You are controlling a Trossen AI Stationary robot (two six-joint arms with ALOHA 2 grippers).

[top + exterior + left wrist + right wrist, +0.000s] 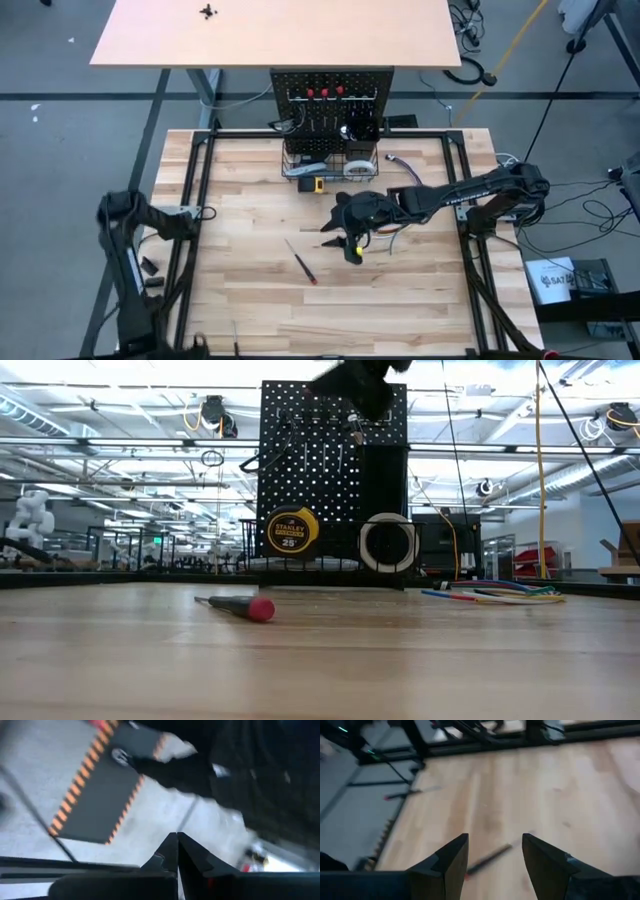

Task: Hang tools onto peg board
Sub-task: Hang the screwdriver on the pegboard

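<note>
High view: the right arm is reaching in over the middle of the wooden surface (250,300), its pincer (352,245) hanging above the boards, a little way in front of the peg board (332,95). Right wrist view: the two fingers (451,857) are standing apart with nothing between them, so the right pincer is open and empty; a screwdriver (487,859) is lying on the wood below the gap. In the high view that screwdriver (301,263) is lying flat on the surface just left of the right pincer, not touching it, red end toward the front edge. The left arm is moving quickly beyond the left edge of the surface, beside the frame; in its wrist view the left pincer (177,851) is pointing at the floor with fingers pressed together, closed on nothing. The peg board is standing upright at the far edge of the surface, with red-handled tools (325,92) hanging along its top row. Low view: a white tape roll (387,543) is sitting in the basket (330,563) at the board's foot, and a yellow tape measure is outside it, at its front. A bundle of coloured wires (495,595) is lying on the surface to the right of the board.
</note>
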